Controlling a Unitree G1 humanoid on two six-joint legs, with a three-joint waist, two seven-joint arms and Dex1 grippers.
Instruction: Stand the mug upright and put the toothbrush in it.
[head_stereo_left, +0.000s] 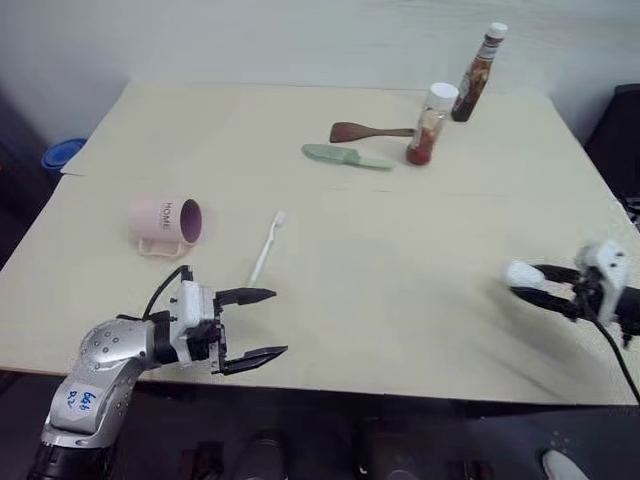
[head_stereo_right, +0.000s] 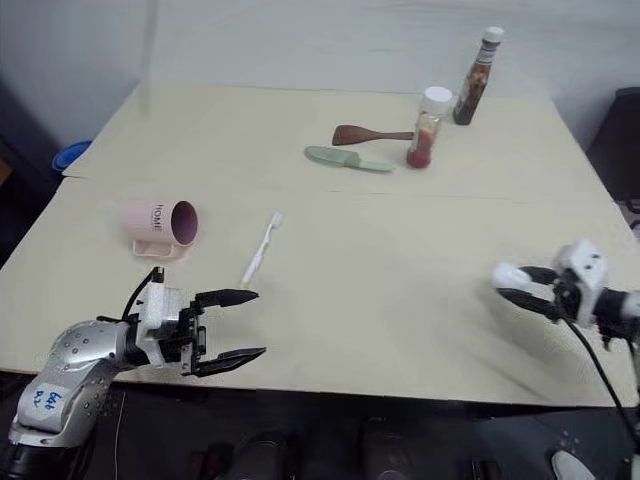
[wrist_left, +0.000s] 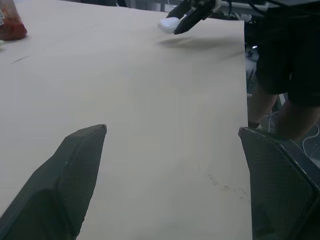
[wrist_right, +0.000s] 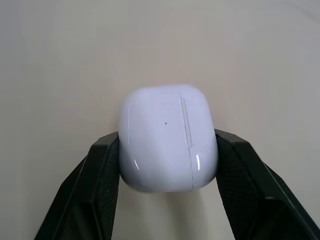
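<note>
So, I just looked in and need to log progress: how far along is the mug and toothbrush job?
Nothing looks done yet. The mug lies on its side on the table, and the toothbrush lies flat beside it, apart from it. In hand: the right gripper is shut on a white earbud case, off to the right; the left gripper hangs open near the toothbrush. Left: stand the mug, insert the toothbrush.

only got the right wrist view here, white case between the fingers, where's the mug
Observer: The mug lies on its side at the table's left, its opening toward the toothbrush.
Operator: toothbrush touching it
Observer: No, it lies flat on the table, apart from the mug.
Operator: left gripper doing what
Observer: The left gripper is open and empty, near the table's front edge, below the toothbrush.
Operator: and where's my right one
Observer: The right gripper, shut on the white case, is above the table's right edge.
</note>
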